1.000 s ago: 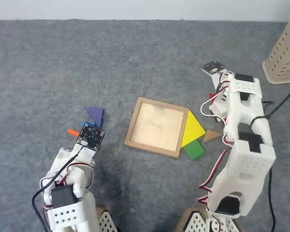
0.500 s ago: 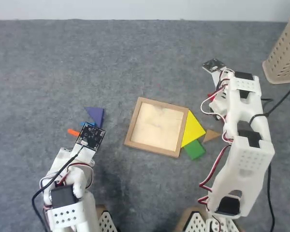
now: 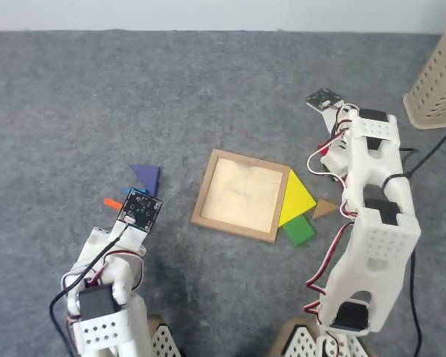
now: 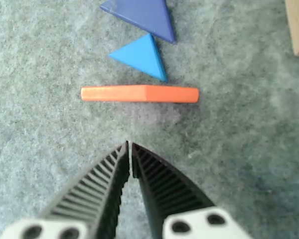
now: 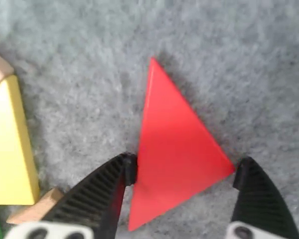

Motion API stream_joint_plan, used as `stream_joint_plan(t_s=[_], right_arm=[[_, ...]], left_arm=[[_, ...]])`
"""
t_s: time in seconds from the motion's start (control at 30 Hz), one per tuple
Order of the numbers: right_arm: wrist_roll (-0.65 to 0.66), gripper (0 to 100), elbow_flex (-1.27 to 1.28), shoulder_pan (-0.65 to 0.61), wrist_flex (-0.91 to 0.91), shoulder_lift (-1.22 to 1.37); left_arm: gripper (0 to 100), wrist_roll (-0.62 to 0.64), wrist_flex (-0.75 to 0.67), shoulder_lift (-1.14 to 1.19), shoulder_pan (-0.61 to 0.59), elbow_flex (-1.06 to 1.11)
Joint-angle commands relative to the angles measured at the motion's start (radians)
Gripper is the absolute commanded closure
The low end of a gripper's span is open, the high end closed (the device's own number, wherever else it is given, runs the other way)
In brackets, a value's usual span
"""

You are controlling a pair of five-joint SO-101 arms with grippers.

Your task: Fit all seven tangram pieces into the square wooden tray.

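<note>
The square wooden tray (image 3: pixel 200 199) lies mid-bench (image 3: pixel 97 97), all 7 pieces outside it. The yellow triangle (image 3: pixel 297 197) touches its rim, with the green piece (image 3: pixel 299 230) just beside. The left pincer (image 4: pixel 129 147) is closed on nothing, near the orange piece (image 4: pixel 139 93). The right pincer (image 5: pixel 185 167) is spread wide, straddling the red triangle (image 5: pixel 174 149).

The right arm's fingers (image 5: pixel 104 191) have edged slightly toward the table's (image 3: pixel 97 89) far edge.
</note>
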Motion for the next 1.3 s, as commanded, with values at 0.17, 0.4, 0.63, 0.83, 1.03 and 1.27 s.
stream_joint_plan(t_s=[0.17,0.4,0.63,0.83,1.03,1.27], right_arm=[[0.021,64.0,-0.104,0.002,-0.033,-0.001],[0.021,64.1,-0.089,0.007,-0.018,0.035],[0.023,70.3,-0.094,0.005,-0.013,0.087],[0.015,87.9,-0.103,0.004,-0.007,0.087],[-0.074,89.2,-0.130,0.031,-0.005,0.073],[-0.252,74.5,-0.183,0.067,0.177,-0.064]], left_arm=[[99,-0.014,0.008,-0.023,0.000,-0.013],[99,-0.014,0.008,-0.023,0.000,-0.013],[99,-0.014,0.008,-0.023,0.000,-0.013],[99,-0.014,0.008,-0.023,0.000,-0.013],[99,-0.014,0.008,-0.023,0.000,-0.013],[99,-0.014,0.008,-0.023,0.000,-0.013]])
